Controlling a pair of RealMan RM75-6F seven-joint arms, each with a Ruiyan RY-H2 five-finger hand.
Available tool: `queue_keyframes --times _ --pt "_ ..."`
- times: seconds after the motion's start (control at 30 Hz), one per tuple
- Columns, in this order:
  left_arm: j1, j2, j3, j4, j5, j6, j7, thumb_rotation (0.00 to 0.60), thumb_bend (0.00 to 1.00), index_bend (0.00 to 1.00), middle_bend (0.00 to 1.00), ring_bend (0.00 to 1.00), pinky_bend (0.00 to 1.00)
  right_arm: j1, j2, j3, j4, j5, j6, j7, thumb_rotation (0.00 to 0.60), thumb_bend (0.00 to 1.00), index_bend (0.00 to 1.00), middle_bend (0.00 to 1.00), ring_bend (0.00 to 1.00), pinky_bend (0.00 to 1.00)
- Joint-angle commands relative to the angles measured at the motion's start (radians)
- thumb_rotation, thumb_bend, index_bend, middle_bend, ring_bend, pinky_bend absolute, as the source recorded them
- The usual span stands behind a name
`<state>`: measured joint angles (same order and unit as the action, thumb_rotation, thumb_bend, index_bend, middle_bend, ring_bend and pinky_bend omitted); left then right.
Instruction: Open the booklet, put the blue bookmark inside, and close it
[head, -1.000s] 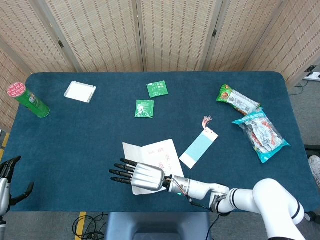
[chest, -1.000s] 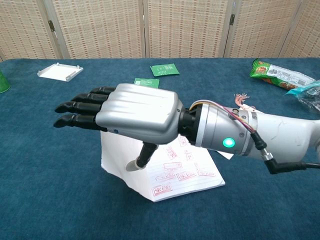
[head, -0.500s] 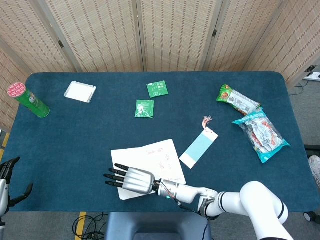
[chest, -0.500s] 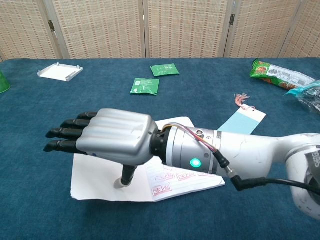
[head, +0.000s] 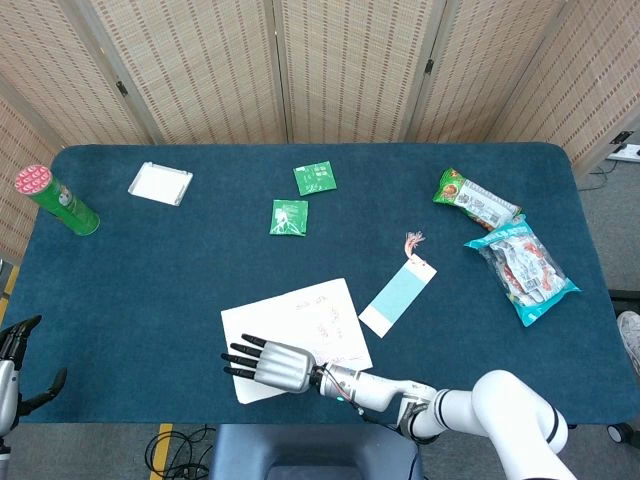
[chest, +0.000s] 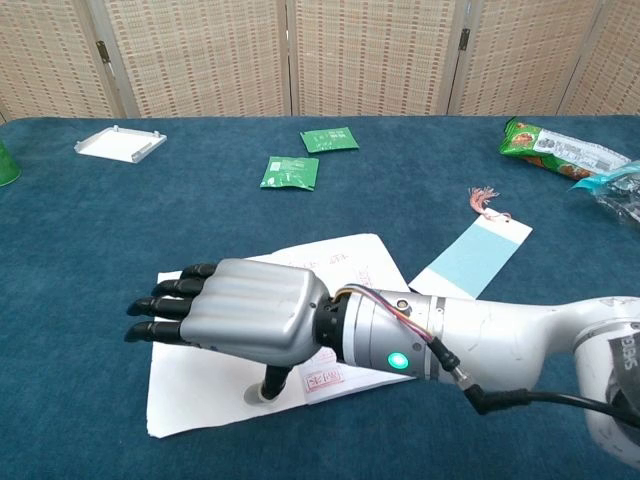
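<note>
Booklet (head: 290, 330) now lies opened flat near the table's front edge, where the right hand (head: 268, 364) has sunk lower, fingers straight, thumb pressing the page; blue bookmark (head: 397, 296) stays beside it.

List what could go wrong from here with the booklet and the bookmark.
1. The right hand presses the opened booklet flat with its thumb; once lifted, the cover may flop shut.
2. The blue bookmark lies flat on the cloth beside the booklet, so its thin edge may be hard to pinch.
3. The left hand hovers by the table's left edge, too distant to help quickly.
</note>
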<state>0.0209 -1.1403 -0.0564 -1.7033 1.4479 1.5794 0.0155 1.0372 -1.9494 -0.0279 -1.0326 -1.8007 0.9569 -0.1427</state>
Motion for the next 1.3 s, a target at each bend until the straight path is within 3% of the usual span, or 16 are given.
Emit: queue_keyframes --times 0.03,0.33,0.7,0.77,1.03,1.3 --pt "0.001 0.001 0.000 -0.001 0.001 0.001 0.000 0.600 0.34 0.14 0.17 0.14 0.23 -0.016 0.033 0.014 -0.009 0.009 0.041 0.017 0.600 0.00 0.00 0.00 0.00 0.12" --pt "0.000 0.004 -0.002 -0.006 0.000 0.000 0.009 0.600 0.34 0.14 0.17 0.14 0.23 -0.097 0.251 0.008 -0.126 0.048 0.124 0.013 0.600 0.00 0.00 0.00 0.00 0.12" --pt "-0.009 0.005 -0.005 -0.026 0.010 -0.004 0.029 0.600 0.34 0.14 0.17 0.14 0.23 -0.199 0.466 -0.036 -0.199 0.111 0.127 0.044 0.600 0.13 0.03 0.05 0.00 0.12" --pt "-0.012 0.006 -0.004 -0.030 0.011 -0.009 0.033 0.600 0.34 0.14 0.17 0.14 0.23 -0.208 0.490 -0.053 -0.206 0.119 0.102 0.059 0.600 0.18 0.07 0.07 0.00 0.12" --pt "-0.016 0.006 -0.005 -0.038 0.013 -0.011 0.038 0.600 0.34 0.14 0.17 0.14 0.23 -0.209 0.535 -0.084 -0.199 0.128 0.022 0.103 0.600 0.19 0.14 0.08 0.00 0.12" --pt "-0.016 0.003 -0.001 -0.042 0.008 -0.018 0.046 0.600 0.34 0.14 0.17 0.14 0.23 -0.202 0.535 -0.115 -0.103 0.108 -0.045 0.150 0.600 0.19 0.15 0.09 0.00 0.12"
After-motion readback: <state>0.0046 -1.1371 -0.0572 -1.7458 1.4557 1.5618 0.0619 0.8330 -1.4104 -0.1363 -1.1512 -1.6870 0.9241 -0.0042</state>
